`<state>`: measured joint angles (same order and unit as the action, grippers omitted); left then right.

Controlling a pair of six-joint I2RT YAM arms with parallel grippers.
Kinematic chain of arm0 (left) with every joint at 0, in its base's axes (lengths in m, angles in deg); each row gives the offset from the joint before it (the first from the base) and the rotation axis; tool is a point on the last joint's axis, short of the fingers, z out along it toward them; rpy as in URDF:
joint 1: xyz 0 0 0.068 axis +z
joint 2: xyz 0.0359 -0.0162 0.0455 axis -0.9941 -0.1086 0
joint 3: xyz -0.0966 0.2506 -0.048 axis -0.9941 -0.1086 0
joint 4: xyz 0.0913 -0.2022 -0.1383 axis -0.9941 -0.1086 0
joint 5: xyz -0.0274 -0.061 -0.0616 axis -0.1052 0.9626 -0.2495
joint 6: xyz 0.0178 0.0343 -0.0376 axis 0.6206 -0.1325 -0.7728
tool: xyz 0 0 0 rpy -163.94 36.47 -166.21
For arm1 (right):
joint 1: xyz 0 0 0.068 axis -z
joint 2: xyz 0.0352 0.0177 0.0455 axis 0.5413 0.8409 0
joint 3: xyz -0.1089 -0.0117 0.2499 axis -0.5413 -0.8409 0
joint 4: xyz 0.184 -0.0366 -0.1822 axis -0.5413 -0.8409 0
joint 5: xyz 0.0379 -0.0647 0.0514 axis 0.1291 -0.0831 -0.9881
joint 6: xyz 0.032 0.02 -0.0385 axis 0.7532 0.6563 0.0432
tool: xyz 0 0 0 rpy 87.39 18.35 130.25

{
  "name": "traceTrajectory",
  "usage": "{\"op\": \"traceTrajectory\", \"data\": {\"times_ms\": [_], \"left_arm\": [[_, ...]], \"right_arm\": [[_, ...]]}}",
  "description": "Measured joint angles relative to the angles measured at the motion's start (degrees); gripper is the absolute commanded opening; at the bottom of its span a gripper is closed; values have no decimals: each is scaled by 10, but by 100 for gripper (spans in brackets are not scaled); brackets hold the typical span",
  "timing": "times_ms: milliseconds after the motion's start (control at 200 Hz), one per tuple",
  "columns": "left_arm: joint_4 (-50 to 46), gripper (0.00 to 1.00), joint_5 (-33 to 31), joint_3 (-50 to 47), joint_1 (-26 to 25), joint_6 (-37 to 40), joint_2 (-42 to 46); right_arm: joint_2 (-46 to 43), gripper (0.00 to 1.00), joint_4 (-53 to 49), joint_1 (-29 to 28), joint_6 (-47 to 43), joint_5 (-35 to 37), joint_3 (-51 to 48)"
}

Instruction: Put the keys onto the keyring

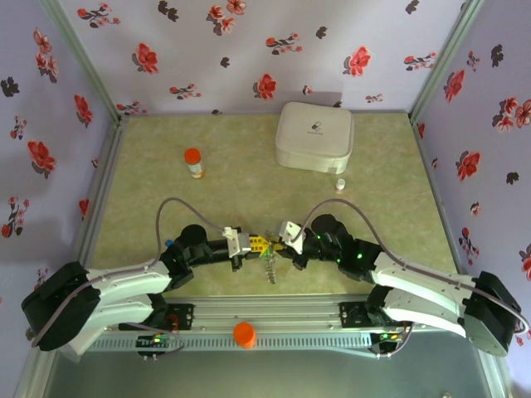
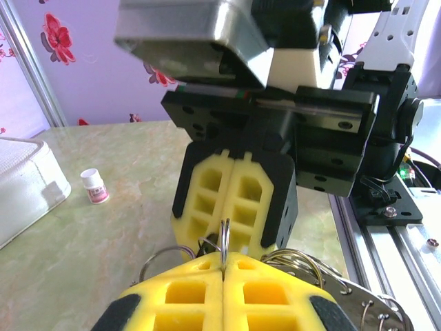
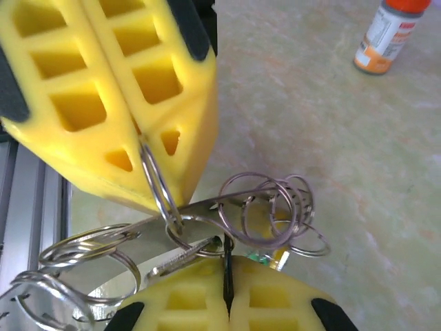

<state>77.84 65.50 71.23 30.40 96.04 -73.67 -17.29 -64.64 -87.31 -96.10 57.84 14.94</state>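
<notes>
Left hand (image 1: 255, 244): clamped on the keyring (image 3: 265, 207); right hand: clamped on a thin black piece; both held well nearer the arm bases than the white box (image 1: 315, 137). Keys (image 3: 269, 258): coloured heads glimpsed under the loops. Threading appears underway, with completion unconfirmed.

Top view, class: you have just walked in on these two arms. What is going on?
The arms meet over the middle of the table. The left gripper is shut on a wire loop of the keyring and the right gripper on a thin black piece, a tangle of linked silver rings hanging between them. A green and yellow bit shows among the rings; whether any key is threaded cannot be told.
</notes>
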Motion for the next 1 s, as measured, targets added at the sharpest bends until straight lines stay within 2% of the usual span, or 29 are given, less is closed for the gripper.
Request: {"op": "traceTrajectory", "data": {"times_ms": [510,625,715,865,1000], "left_arm": [[-50,0,-20,11,0,23,25],[-62,30,-31,15,-1,28,33],[-71,42,-50,14,-1,35,41],[-64,48,-108,-14,-1,31,83],[-70,53,-186,-35,-1,28,141]], "right_arm": [[-44,0,-122,-6,-18,16,70],[-44,0,-140,-7,-27,22,80],[-44,0,-155,-6,-32,33,91],[-44,0,-166,-6,-39,49,101],[-37,0,-174,-6,-46,56,108]]}}
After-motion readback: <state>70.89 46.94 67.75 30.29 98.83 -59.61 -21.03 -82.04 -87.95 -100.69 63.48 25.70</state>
